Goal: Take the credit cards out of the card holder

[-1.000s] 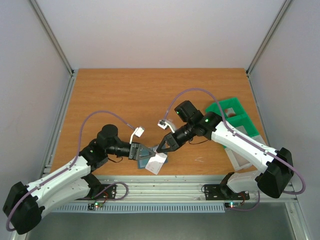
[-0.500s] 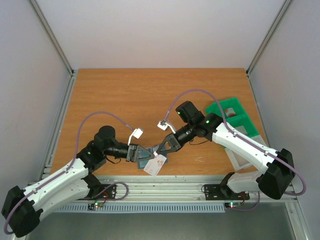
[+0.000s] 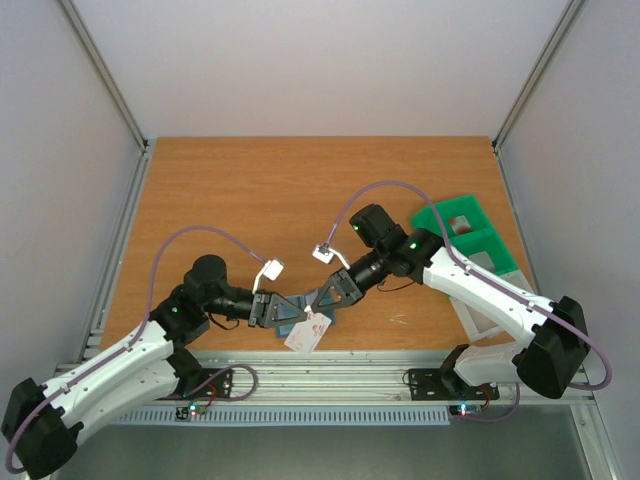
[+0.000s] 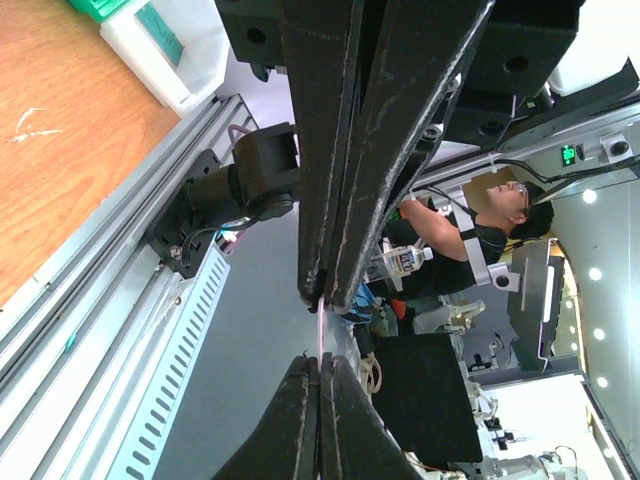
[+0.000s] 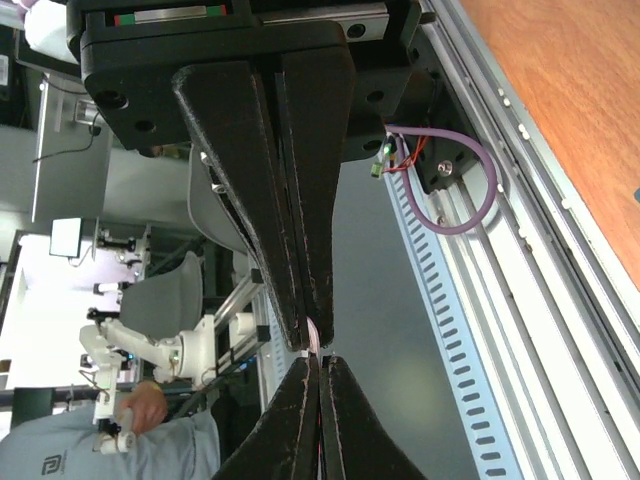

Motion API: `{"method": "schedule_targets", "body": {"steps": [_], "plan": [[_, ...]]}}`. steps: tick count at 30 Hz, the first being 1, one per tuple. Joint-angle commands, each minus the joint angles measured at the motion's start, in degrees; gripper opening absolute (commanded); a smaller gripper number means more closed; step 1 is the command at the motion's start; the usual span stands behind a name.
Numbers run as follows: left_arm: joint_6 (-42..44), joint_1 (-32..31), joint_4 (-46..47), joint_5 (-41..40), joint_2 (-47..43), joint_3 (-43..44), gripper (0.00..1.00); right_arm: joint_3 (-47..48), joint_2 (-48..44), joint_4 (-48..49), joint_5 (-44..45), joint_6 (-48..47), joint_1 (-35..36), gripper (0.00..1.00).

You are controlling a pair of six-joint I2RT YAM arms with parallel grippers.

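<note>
The blue-grey card holder (image 3: pixel 289 313) lies on the table near its front edge, below the two grippers. My left gripper (image 3: pixel 281 310) is shut on a pale credit card with red print from the left. My right gripper (image 3: pixel 319 303) faces it tip to tip and is shut on the same card, which is held in the air above the holder. In the left wrist view my gripper (image 4: pixel 320 362) is shut on a thin pink edge (image 4: pixel 319 325). In the right wrist view my gripper (image 5: pixel 320 362) pinches the same thin edge (image 5: pixel 316 342). No other cards show.
A green two-compartment bin (image 3: pixel 463 225) lies at the right, with a white clear tray (image 3: pixel 485 312) in front of it. The aluminium front rail (image 3: pixel 360 368) runs just below the grippers. The wood table (image 3: pixel 250 190) stretches behind them.
Both grippers have moved up a little. The pale card has shifted slightly with them.
</note>
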Motion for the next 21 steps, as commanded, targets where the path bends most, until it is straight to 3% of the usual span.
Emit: {"method": "schedule_targets", "body": {"steps": [1, 5, 9, 15, 17, 21], "plan": [[0.3, 0.2, 4.7, -3.9, 0.4, -0.1, 0.05, -2.0, -1.4, 3.3, -1.4, 2.4, 1.0, 0.01], [1.2, 0.2, 0.1, -8.4, 0.1, 1.0, 0.25, -3.9, -3.1, 6.9, 2.0, 7.7, -0.8, 0.01], [1.5, 0.2, -5.2, -15.5, -1.9, 2.1, 0.54, -5.3, -4.2, 9.5, 5.0, 12.4, -4.0, 0.01], [5.4, 0.2, -18.4, -26.1, -1.4, 7.9, 0.81, -6.9, -7.1, 11.2, 10.8, 17.7, -8.9, 0.01], [6.4, 0.2, -21.8, -29.0, -0.7, 10.3, 0.95, -7.9, -8.4, 12.3, 12.0, 19.6, -10.9, 0.01], [9.2, 0.2, -28.2, -35.6, 0.9, 14.3, 0.99, -9.7, -10.3, 12.6, 15.0, 22.1, -15.3, 0.01]]}}
